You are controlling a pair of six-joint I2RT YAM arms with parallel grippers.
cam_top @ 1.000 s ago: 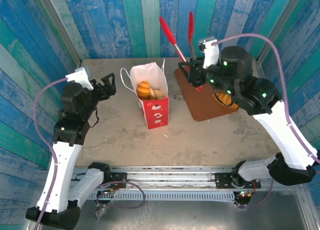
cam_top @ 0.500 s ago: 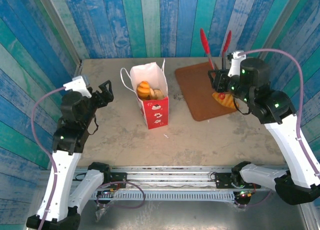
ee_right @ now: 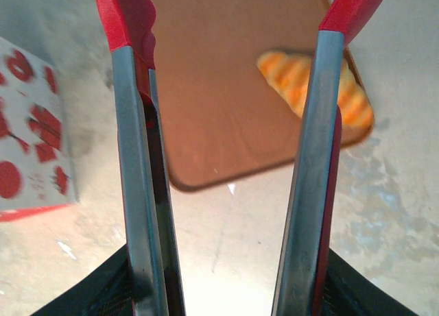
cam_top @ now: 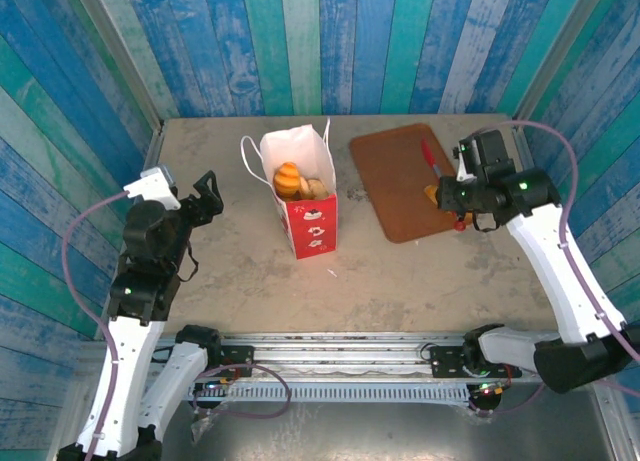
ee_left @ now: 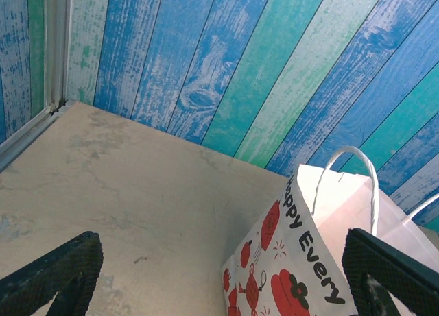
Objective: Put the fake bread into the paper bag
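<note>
Fake bread (cam_top: 291, 181) in paper bag (cam_top: 312, 227), one roll (ee_right: 280, 70) on board (ee_right: 226, 90); left pincer (ee_left: 226, 271) apart, right pincer (ee_right: 226, 292) clamped on tongs (ee_right: 136, 124)

My worktop (cam_top: 230, 271) is a mottled beige slab. The paper bag (cam_top: 310, 221) stands upright on it. A brown board (cam_top: 393, 181) lies flat just right of the bag, and a white scrap (cam_top: 332, 273) lies near the bag's front.
</note>
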